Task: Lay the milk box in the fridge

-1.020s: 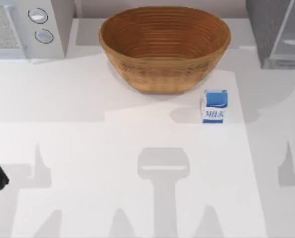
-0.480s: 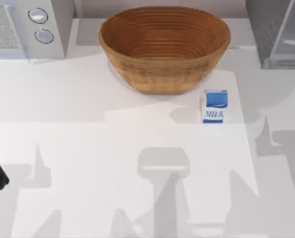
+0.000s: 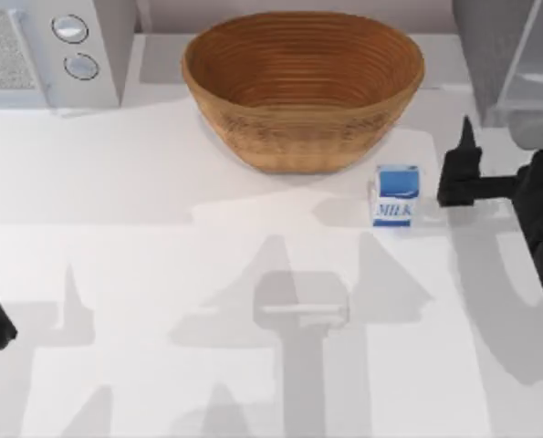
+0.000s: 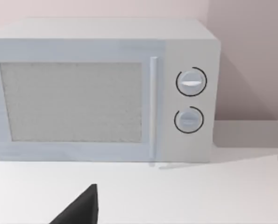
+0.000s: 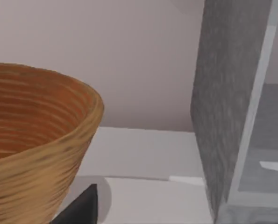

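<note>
Approaching the milk box [image 3: 396,194] is judged the step in hand; the right claw [image 3: 460,169], just beside it toward the worktop's [image 3: 161,274] right edge, should be aligned squarely. Whether its fingers are open cannot be told. The blue-and-white carton stands upright near the wicker basket [image 3: 303,87], before the fridge [image 3: 508,59] at the far right corner. The left arm is parked at the left edge.

Small blue-and-white milk box [image 3: 395,195], upright on the worktop, "MILK" in blue on its white band, right of centre, toward the far edge, fridge [image 3: 508,59] with dark speckled-grey body and pale glassy door panel, at the far right corner
</note>
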Robot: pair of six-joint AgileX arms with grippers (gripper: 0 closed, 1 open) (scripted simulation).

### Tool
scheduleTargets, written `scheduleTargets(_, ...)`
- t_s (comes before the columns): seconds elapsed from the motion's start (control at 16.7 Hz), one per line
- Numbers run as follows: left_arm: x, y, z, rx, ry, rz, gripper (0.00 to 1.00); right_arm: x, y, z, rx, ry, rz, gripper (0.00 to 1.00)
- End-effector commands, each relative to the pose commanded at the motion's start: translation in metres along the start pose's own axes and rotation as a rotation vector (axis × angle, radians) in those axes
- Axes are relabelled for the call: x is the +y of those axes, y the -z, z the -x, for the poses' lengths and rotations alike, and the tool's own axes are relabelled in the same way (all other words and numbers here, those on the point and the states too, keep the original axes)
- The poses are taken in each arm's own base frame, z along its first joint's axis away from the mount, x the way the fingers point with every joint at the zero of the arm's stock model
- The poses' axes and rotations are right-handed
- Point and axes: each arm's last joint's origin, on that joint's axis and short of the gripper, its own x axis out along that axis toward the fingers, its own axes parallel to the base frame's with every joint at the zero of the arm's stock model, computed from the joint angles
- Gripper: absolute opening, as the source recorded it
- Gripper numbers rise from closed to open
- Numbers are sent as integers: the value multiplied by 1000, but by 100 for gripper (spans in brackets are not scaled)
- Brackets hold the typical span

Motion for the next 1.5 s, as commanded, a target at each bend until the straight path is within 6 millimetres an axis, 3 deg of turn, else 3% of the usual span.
scheduleTargets(0.3,0,0,0,0,0,0,100,54,59,-29,-26,11,-12,100)
scheduleTargets(0.72,0,0,0,0,0,0,100,93,135,-27,-58,29,-46,100)
scheduleTargets(0.9,0,0,0,0,0,0,100,97,147,-25,-64,33,-52,100)
scheduleTargets(1.14,0,0,0,0,0,0,100,97,147,-25,-64,33,-52,100)
scheduleTargets(1.2,0,0,0,0,0,0,100,98,155,-28,-30,17,-52,100)
scheduleTargets(1.5,0,0,0,0,0,0,100,97,148,-45,-64,33,-54,100)
